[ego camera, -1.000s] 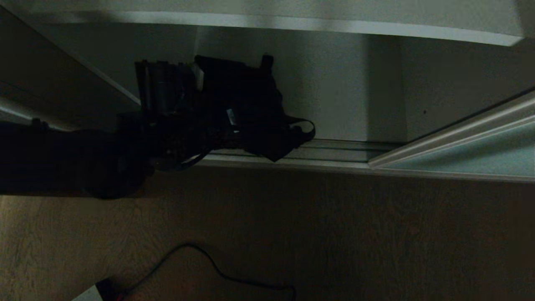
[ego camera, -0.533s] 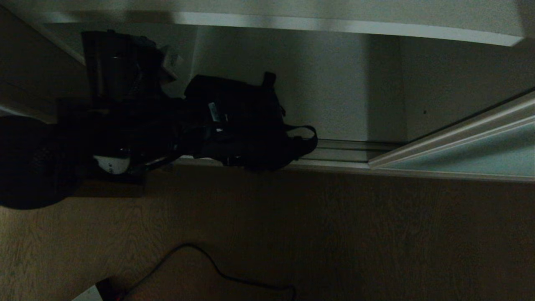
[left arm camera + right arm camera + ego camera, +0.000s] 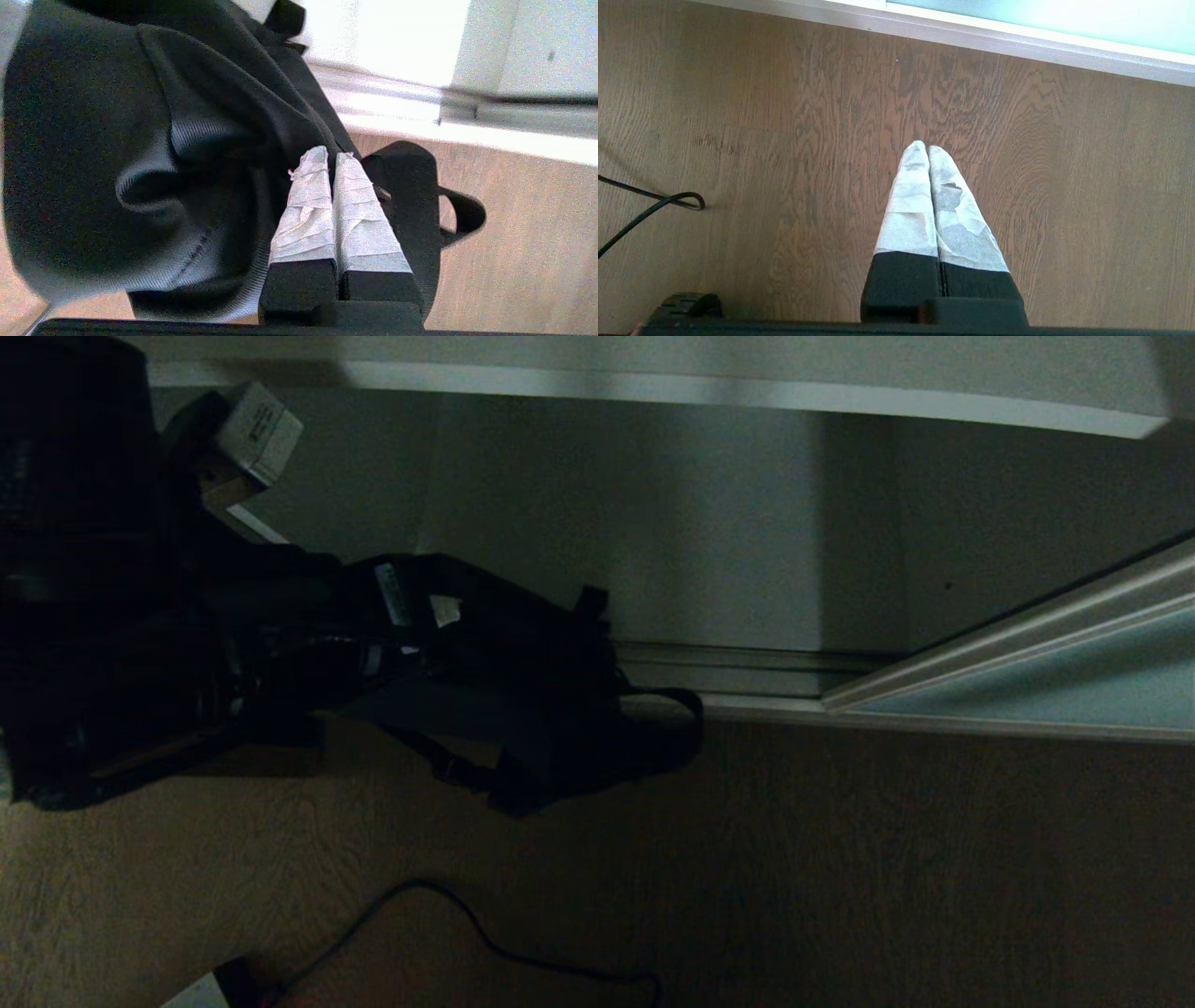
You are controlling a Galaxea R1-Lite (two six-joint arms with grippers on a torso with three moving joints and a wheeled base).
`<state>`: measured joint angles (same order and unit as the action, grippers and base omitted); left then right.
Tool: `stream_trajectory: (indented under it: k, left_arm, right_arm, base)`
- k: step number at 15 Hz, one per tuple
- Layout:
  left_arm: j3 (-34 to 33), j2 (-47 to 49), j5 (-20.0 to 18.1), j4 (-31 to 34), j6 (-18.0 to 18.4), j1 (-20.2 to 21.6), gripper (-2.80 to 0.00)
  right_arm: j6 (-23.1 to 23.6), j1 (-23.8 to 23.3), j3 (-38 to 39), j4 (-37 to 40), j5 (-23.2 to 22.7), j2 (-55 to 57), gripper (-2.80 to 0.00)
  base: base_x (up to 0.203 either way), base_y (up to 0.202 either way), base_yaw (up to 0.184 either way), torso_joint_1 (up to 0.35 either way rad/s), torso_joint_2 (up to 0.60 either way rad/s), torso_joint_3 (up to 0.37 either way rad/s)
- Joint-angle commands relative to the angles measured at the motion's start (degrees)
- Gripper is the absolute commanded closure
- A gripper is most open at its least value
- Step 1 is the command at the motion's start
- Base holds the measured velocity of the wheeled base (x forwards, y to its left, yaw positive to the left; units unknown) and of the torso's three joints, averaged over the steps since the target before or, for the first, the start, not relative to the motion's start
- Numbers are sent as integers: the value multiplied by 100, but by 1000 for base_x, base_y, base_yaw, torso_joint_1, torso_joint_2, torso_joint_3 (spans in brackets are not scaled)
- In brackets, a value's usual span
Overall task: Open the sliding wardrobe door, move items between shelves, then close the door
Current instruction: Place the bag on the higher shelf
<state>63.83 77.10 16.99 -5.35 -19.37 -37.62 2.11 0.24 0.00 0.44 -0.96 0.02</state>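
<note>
A floppy black bag [image 3: 532, 709] hangs from my left gripper [image 3: 415, 602], out in front of the wardrobe opening and above the wood floor. In the left wrist view the taped fingers [image 3: 308, 205] are pressed together on a fold of the black bag [image 3: 93, 140], and my left gripper [image 3: 332, 156] is shut on it; a strap loop [image 3: 460, 214] dangles beyond. A pale shelf [image 3: 747, 392] runs along the top. The frosted sliding wardrobe door [image 3: 1046, 672] stands slid to the right. My right gripper [image 3: 927, 149] is shut and empty, parked over the floor near the door's frame [image 3: 1041, 44].
A ribbed silver floor track [image 3: 756, 667] crosses the open compartment's foot. A black cable [image 3: 485, 933] lies on the wood floor, also seen as the cable [image 3: 644, 210] in the right wrist view. A white object [image 3: 201, 989] sits at the lower left corner.
My left arm has drawn back out of the compartment, bringing the black bag off the track and over the floor. The wrist has swung up to the left. The right arm kept still.
</note>
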Motion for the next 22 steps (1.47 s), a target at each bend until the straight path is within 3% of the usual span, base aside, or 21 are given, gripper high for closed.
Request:
stream_trajectory:
  k: [1,4,7,11,15,20,21,22]
  left_arm:
    - [-167,-476,18,130,2,-104,0]
    - [-423,-1002,10,328,115,-127,0]
    - [-433,-1391,-24,677,618,43,0]
    - [-868,-1287,-208,726,506,193,0]
    - [-1193,-448,-181,683,258,227,0]
    - [-1216,1672,43,-5,103,352,0]
    - [-1107,2083,83,-105,98,375,-280]
    - [-993,2428,107,-172,113,390,-280]
  right_arm:
    - [0,2,0,0,-1,-11,0]
    - [0,2,0,0,-1,-11,0]
    - [0,2,8,0,-1,-11,0]
    - [0,2,2,0,-1,-11,0]
    - [0,2,0,0,-1,-11,0]
    - [0,2,2,0,-1,-11,0]
    - [0,2,0,0,-1,-11,0]
    - [0,2,9,0,-1,-11,0]
  base:
    - [0,0,0,0,0,0]
    - [0,0,0,0,0,0]
    - [0,0,0,0,0,0]
    - [0,0,0,0,0,0]
    - [0,0,0,0,0,0]
    - [0,0,0,0,0,0]
    - [0,0,0,0,0,0]
    - [0,0,0,0,0,0]
